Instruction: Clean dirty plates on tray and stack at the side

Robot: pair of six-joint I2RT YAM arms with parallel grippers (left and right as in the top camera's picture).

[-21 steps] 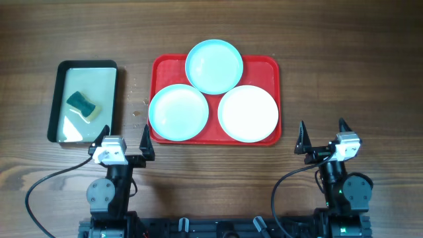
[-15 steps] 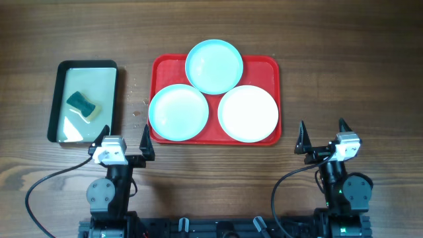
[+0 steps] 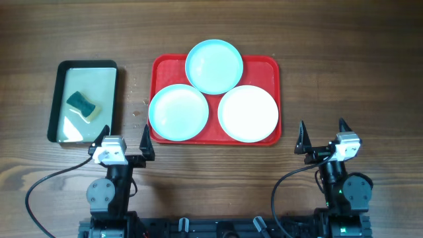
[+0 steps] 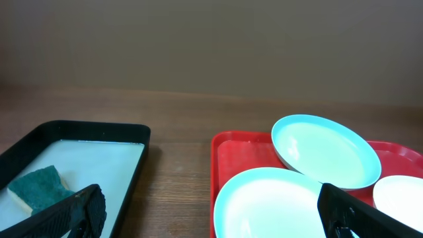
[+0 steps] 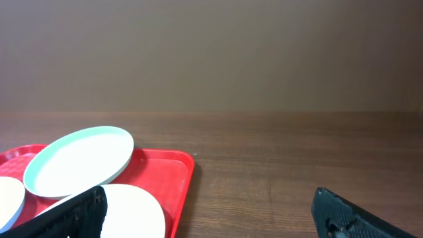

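The red tray [image 3: 268, 67] sits at the table's middle and holds three plates. A turquoise plate [image 3: 213, 66] lies at its far edge, resting tilted on the other two. A second turquoise plate [image 3: 178, 112] lies front left and a white plate [image 3: 248, 114] front right. My left gripper [image 3: 125, 140] is open and empty, near the table's front, left of the tray. My right gripper [image 3: 324, 136] is open and empty, front right of the tray. The left wrist view shows both turquoise plates [image 4: 325, 151] [image 4: 268, 205]. The right wrist view shows the tray [image 5: 168, 173] and the white plate [image 5: 135, 211].
A black-rimmed pan [image 3: 59, 99] with a pale bottom stands at the left, with a green sponge [image 3: 82, 106] in it. The sponge also shows in the left wrist view [image 4: 36, 188]. Small specks lie on the wood between pan and tray [image 3: 139, 106].
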